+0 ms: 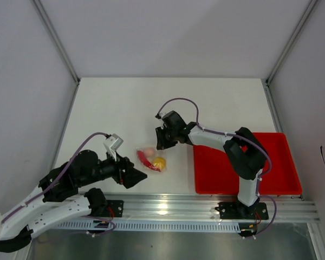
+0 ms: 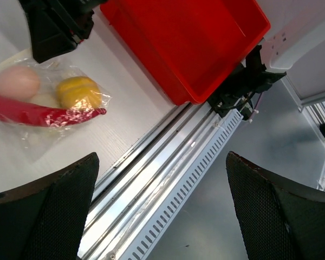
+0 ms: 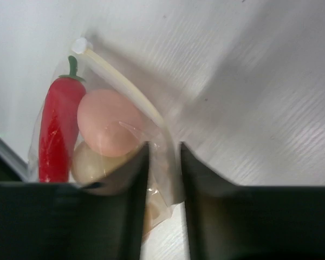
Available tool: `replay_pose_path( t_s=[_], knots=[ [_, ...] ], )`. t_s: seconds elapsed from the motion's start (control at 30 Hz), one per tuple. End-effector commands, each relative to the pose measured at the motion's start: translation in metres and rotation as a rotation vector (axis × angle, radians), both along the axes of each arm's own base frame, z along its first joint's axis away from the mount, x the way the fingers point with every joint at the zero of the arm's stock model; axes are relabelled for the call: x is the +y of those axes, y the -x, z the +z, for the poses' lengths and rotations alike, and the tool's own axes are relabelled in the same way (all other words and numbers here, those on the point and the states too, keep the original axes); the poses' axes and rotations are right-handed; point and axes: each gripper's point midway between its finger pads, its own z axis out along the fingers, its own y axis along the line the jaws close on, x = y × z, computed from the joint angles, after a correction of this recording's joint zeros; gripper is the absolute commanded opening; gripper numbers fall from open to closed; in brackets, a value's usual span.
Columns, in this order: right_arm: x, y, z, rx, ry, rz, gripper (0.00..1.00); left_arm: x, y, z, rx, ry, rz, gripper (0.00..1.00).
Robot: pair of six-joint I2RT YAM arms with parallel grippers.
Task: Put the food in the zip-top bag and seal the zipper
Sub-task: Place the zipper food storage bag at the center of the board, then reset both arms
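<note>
My left jaws stand as wide as they go with nothing between them; from that wrist I see only the two dark fingers (image 2: 49,216) at the bottom edge, cut off by the frame, with the metal rail (image 2: 168,179) showing in the gap. My right jaws are parted just a sliver, and a fold of the clear bag (image 1: 151,160) runs up through that narrow gap. The film is so thin and blurred there that I cannot tell whether either of those fingers (image 3: 65,222) touches it. The bag lies on the white surface (image 1: 124,108) between my two arms, left of the red tray (image 2: 189,49), with my right jaws at its far edge and my left jaws at its near side. The food (image 1: 159,162) is inside the bag. From my right wrist I make out a red chili (image 3: 57,130) with a green stem, a pink egg (image 3: 105,122) beside it, and a cream egg (image 3: 89,162) half hidden under my finger. The yellow ball (image 2: 78,92) shows clearly from the top camera and from the left wrist, where the chili covers most of the cream egg. The zipper (image 3: 124,86) is a pale strip curving along the bag's edge toward my right jaws, and its last stretch disappears behind my fingers. I cannot say whether it is pressed shut.
</note>
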Motion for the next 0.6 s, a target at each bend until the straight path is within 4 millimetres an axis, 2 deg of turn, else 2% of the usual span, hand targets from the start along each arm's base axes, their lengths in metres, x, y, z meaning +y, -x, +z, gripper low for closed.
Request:
replay_pose_path(
  t_s=[0.0,0.1,0.13,0.17,0.2,0.23,0.27,0.33,0.37,0.4,0.47,0.5,0.57],
  knots=[
    [0.003,-0.023,0.014,-0.094,0.030,-0.039,0.38,-0.009,0.008,0.010,0.003,0.079,-0.048,0.99],
    [-0.004,-0.031,0.019,-0.127,0.065,-0.075,0.59,-0.009,0.008,0.006,0.009,0.086,-0.045,1.00],
    [-0.010,-0.035,0.027,-0.157,0.076,-0.101,0.61,-0.010,0.009,0.008,0.008,0.093,-0.049,0.99],
    [-0.014,-0.037,0.035,-0.172,0.078,-0.123,0.69,-0.010,0.009,0.007,0.009,0.087,-0.049,0.99],
    [-0.020,-0.035,0.039,-0.176,0.085,-0.136,0.90,-0.009,0.009,0.010,0.003,0.087,-0.051,1.00],
    [-0.027,-0.039,0.047,-0.210,0.101,-0.170,0.94,-0.008,0.009,0.010,0.002,0.084,-0.047,0.99],
    [-0.032,-0.038,0.071,-0.249,0.075,-0.190,0.96,-0.007,0.008,0.011,0.001,0.083,-0.041,0.99],
    [-0.051,-0.034,0.085,-0.282,0.113,-0.246,0.99,-0.007,0.007,0.014,-0.007,0.094,-0.035,1.00],
    [-0.057,-0.028,0.110,-0.322,0.087,-0.267,0.99,-0.007,0.006,0.015,-0.011,0.099,-0.034,1.00],
    [-0.070,-0.019,0.108,-0.309,0.116,-0.288,0.99,-0.008,0.006,0.014,-0.010,0.098,-0.034,1.00],
    [-0.089,-0.011,0.116,-0.329,0.134,-0.353,0.99,-0.008,0.005,0.013,-0.005,0.095,-0.026,1.00],
    [-0.104,0.003,0.119,-0.308,0.133,-0.392,0.99,-0.009,0.005,0.011,0.002,0.101,-0.022,0.99],
    [-0.126,0.010,0.123,-0.326,0.165,-0.465,0.99,-0.010,0.004,0.011,0.005,0.109,-0.019,1.00]
  ],
)
